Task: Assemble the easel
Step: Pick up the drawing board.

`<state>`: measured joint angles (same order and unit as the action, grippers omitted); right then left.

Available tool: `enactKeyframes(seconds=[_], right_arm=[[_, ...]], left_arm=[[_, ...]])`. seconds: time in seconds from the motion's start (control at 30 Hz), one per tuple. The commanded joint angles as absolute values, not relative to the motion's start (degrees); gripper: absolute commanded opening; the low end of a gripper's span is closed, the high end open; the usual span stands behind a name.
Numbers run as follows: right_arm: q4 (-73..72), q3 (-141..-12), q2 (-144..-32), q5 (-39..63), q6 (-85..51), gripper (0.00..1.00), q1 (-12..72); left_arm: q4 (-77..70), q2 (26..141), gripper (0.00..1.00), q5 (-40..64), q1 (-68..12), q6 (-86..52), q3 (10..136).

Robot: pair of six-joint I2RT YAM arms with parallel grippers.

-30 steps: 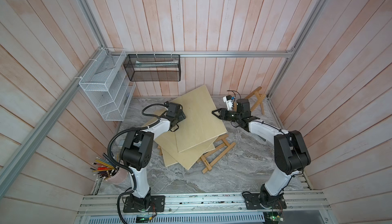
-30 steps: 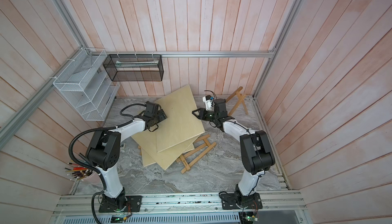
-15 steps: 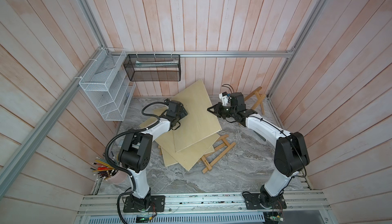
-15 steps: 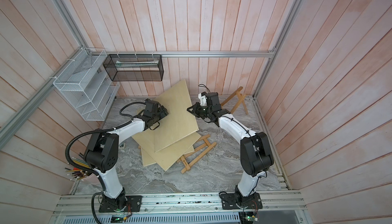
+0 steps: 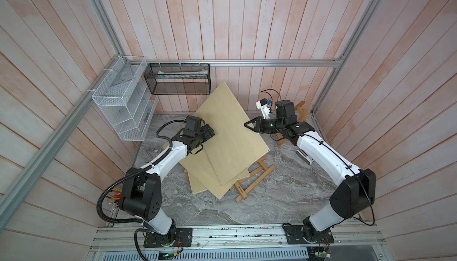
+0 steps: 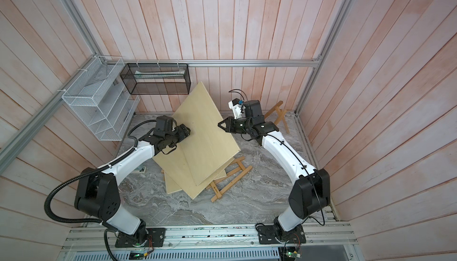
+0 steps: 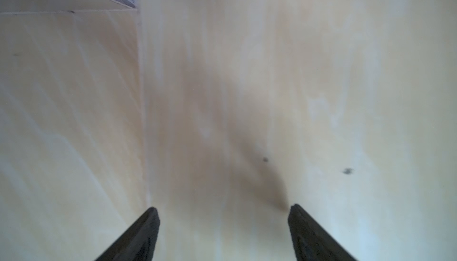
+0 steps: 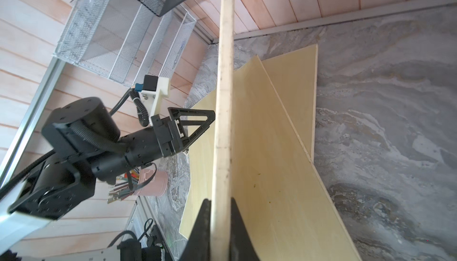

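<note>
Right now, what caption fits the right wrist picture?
Right claw pinches the tilted wooden board's edge; left claw sits open beside it.

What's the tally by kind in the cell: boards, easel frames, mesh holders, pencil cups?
Pale plywood boards: 3
Light wooden easel frames: 2
White wire mesh rack: 1
Black mesh basket: 1
Pink cup of pencils: 1
Total: 8
</note>
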<state>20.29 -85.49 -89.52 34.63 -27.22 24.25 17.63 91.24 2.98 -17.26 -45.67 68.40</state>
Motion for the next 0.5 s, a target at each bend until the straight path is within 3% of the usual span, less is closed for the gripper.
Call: enactKeyframes(seconds=[0.0,0.47], right_arm=[[15.98,-92.2,-84.02,35.13,-17.77,0.0,22.11],[39.5,-106.14,-80.64,19.59,-8.43,0.0,10.88]], left_arm=[[21.15,89.47,0.85,1.67,-16.6,-44.57,66.62],[21.18,89.05,0.85,1.54,-16.61,-45.73,64.23]])
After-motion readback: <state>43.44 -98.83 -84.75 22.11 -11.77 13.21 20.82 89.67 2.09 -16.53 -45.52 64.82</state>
